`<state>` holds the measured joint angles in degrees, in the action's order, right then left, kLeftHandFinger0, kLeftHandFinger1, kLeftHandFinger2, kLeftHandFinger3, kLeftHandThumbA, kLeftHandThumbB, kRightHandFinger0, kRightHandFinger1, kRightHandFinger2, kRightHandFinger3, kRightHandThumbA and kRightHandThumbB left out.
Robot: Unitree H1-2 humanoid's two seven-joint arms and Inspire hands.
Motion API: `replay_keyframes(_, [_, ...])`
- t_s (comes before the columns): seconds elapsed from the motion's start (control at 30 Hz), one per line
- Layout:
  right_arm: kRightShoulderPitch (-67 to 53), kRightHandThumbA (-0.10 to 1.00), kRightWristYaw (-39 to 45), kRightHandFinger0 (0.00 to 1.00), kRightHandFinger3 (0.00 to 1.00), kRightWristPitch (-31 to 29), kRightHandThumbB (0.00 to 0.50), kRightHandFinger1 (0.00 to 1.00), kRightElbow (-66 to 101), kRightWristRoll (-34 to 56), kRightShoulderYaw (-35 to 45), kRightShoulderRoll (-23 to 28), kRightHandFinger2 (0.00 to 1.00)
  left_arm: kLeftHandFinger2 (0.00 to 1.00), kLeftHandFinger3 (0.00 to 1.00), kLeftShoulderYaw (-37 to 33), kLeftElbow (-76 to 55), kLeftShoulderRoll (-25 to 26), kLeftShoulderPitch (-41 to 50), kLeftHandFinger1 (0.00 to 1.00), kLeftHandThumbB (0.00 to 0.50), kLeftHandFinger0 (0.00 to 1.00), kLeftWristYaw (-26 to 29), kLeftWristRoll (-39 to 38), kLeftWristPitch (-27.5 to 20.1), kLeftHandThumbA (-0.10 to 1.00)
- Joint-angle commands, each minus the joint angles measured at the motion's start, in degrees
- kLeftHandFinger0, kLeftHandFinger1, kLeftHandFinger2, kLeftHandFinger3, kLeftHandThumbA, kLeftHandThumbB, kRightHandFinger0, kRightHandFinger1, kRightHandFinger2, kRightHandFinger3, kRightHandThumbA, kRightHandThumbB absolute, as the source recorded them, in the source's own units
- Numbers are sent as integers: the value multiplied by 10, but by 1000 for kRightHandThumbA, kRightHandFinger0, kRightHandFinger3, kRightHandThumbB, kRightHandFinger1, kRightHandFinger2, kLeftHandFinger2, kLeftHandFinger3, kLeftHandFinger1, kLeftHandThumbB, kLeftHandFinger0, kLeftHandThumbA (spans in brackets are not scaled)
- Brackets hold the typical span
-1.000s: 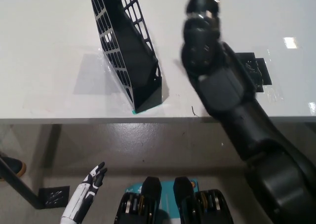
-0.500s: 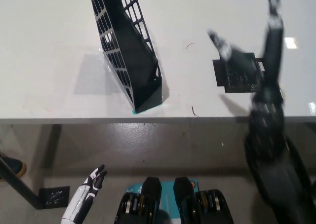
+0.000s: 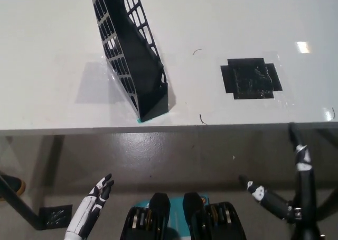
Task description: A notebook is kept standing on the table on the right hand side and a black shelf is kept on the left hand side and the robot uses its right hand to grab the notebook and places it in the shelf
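Nearest the camera, the white left robot hand [image 3: 100,190] is hanging low at about 7 o'clock, below the counter edge, fingers loosely apart and holding nothing. It's just idling there.

Over at about 5 o'clock the black right robot hand [image 3: 294,190] is sitting below the counter edge too, fingers spread wide and pointing up, empty. So it isn't gripping anything at this moment.

Going further out, the white counter [image 3: 53,49] is filling the top half of the picture. At about 1 o'clock there's a black taped square [image 3: 251,79] stuck flat on the counter, and nothing is standing on it. I'm guessing that's the marked spot for the notebook, but that's only a guess.

At about 11 o'clock the black shelf [image 3: 129,49] is standing upright on the counter with its lattice side showing, its near corner sitting close to the front edge. Looking through the gaps I can't make out a notebook inside; the interior is too dark and the angle too steep to be sure either way.

So the notebook itself isn't showing anywhere in view. Judging progress: if it's tucked in the shelf, the job is basically done and the arm is parked. If not, everything is left, since there's no grab happening here. I honestly can't tell which.
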<state>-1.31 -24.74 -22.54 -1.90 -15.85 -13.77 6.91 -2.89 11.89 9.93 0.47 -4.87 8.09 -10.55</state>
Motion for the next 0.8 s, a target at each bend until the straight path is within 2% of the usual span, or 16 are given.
replay_keyframes(0.0, [28,1000,48,1000,1000,-44,223,1000,-51,77,9,-11,1000,1000,1000,5,-11,8,-12,1000,139,1000,8,4,-9,1000])
replay_keyframes(0.07, [31,1000,71,1000,1000,-44,251,1000,-79,111,16,-19,1000,1000,1000,7,-13,8,-15,1000,148,1000,11,7,-10,1000])
replay_keyframes(0.13, [35,1000,84,1000,1000,-44,225,1000,-106,125,22,-20,1000,1000,1000,7,-10,8,-17,1000,131,1000,12,7,-14,1000])
replay_keyframes(0.23, [42,1000,100,1000,1000,-44,176,1000,-136,136,32,-23,1000,1000,1000,10,-9,6,-18,1000,145,1000,10,2,-13,1000])
replay_keyframes(0.37, [51,1000,122,1000,1000,-44,196,1000,-161,145,42,-23,1000,1000,1000,12,-2,3,-22,1000,175,1000,10,-4,-17,1000])
replay_keyframes(0.5, [56,1000,141,1000,1000,-43,215,1000,-181,148,49,-23,1000,1000,1000,12,1,5,-22,1000,173,1000,9,-4,-22,1000])
replay_keyframes(0.7, [64,989,170,1000,1000,-33,174,1000,-192,170,59,-26,1000,1000,1000,13,-2,4,-20,1000,163,1000,14,2,-19,1000])
replay_keyframes(0.77, [64,982,179,1000,1000,-25,176,1000,-189,177,62,-27,1000,1000,1000,13,-2,4,-20,1000,162,1000,13,0,-20,1000])
